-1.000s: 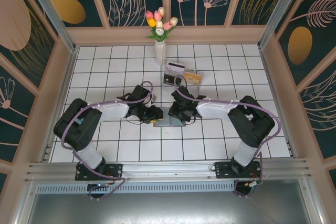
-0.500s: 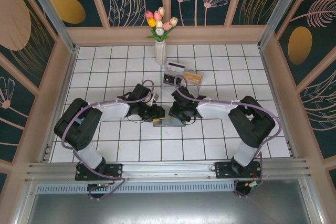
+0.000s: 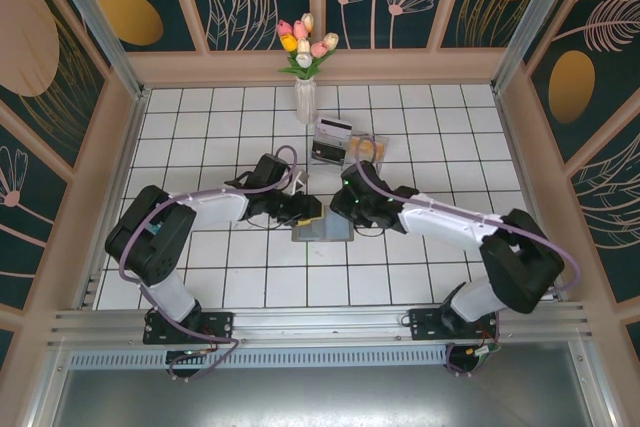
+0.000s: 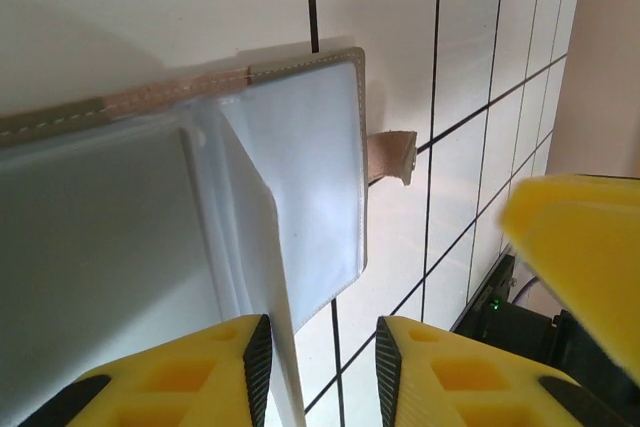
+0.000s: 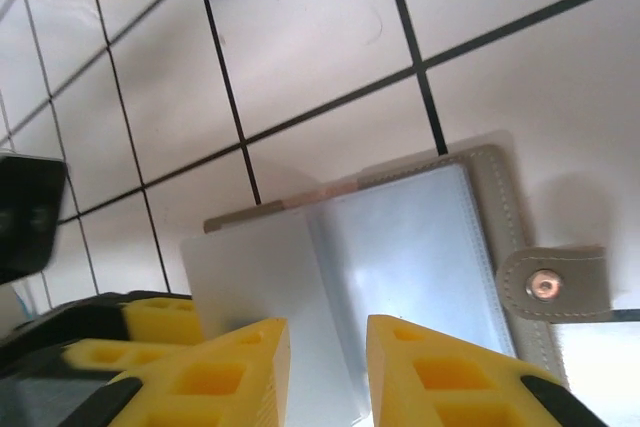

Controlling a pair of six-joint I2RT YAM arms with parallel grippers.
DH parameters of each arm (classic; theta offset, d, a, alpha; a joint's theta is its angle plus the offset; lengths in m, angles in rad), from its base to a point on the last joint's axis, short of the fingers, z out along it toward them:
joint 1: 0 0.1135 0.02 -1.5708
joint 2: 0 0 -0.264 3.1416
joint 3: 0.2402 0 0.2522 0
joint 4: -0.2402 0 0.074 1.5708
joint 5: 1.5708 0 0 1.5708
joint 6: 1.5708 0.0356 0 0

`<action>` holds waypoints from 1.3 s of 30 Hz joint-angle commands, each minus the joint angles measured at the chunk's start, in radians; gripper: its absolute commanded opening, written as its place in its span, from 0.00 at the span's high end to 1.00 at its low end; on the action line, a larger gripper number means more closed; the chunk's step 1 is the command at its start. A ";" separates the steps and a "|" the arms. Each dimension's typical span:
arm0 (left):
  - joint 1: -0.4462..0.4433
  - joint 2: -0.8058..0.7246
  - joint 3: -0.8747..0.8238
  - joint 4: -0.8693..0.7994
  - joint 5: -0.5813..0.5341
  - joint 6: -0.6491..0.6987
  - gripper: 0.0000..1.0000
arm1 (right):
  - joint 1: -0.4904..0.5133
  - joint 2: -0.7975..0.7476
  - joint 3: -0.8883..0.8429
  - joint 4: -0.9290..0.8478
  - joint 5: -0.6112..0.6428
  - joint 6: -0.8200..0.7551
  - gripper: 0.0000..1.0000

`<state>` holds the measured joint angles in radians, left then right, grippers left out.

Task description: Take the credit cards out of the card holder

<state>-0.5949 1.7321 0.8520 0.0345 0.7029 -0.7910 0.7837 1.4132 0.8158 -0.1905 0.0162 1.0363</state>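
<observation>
The card holder [image 3: 322, 231] lies open and flat on the white tiled table [image 3: 200, 127], between the two arms and under their grippers, with its clear sleeves facing up. Its small tab [image 5: 550, 285] with a metal snap sticks out from one edge.

The left gripper [image 3: 310, 211] hangs over the holder's left part. In the left wrist view one thin clear sleeve [image 4: 245, 237] stands up from the holder [image 4: 310, 137] and runs into the narrow gap of this gripper [image 4: 322, 332]. It lies against one yellow finger [image 4: 190, 372], with a gap on its other side, so the fingers are not pinched together.

The right gripper [image 3: 345, 212] hangs over the holder's right part. In the right wrist view its fingers [image 5: 440, 367] stand only a little apart above the sleeves [image 5: 400, 237], with nothing between them. Whether they touch the plastic cannot be told.

Just beyond the holder is a clear tray [image 3: 383, 139]. Credit cards [image 3: 368, 149] lie in it, one of them tan-yellow. Whether any card is inside the holder cannot be told. A white vase [image 3: 305, 99] of tulips stands farther back
</observation>
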 commanded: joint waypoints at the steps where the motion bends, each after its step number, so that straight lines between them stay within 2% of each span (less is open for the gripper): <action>1: -0.024 0.030 0.041 0.027 0.022 -0.010 0.64 | -0.012 -0.054 -0.043 -0.038 0.075 0.040 0.71; 8: -0.087 0.093 0.109 0.021 0.005 -0.017 0.61 | -0.023 -0.116 -0.076 -0.040 0.106 0.059 0.70; 15: -0.097 0.124 0.099 -0.007 -0.049 0.003 0.60 | -0.024 -0.109 -0.075 -0.026 0.091 0.054 0.68; 21: -0.092 0.034 0.114 -0.069 -0.084 0.043 0.57 | -0.024 -0.053 -0.053 -0.001 0.042 0.037 0.67; 24: -0.065 -0.012 0.114 -0.135 -0.156 0.046 0.61 | -0.025 -0.005 -0.038 0.013 0.008 0.029 0.68; 27: -0.039 -0.085 0.097 -0.231 -0.300 0.052 0.65 | -0.024 0.046 -0.024 0.012 0.004 0.024 0.69; 29: -0.035 -0.106 0.089 -0.286 -0.359 0.061 0.66 | -0.025 0.087 -0.007 0.003 -0.026 0.012 0.69; 36: -0.020 -0.117 0.033 -0.315 -0.412 0.016 0.70 | -0.014 0.202 0.057 -0.002 -0.096 -0.035 0.72; 39: -0.020 -0.085 0.030 -0.304 -0.351 0.007 0.71 | -0.014 0.236 0.072 -0.027 -0.094 -0.040 0.72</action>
<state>-0.6205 1.6226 0.8906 -0.2371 0.3393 -0.7685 0.7658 1.6272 0.8566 -0.1898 -0.0559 1.0229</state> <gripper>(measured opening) 0.292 0.283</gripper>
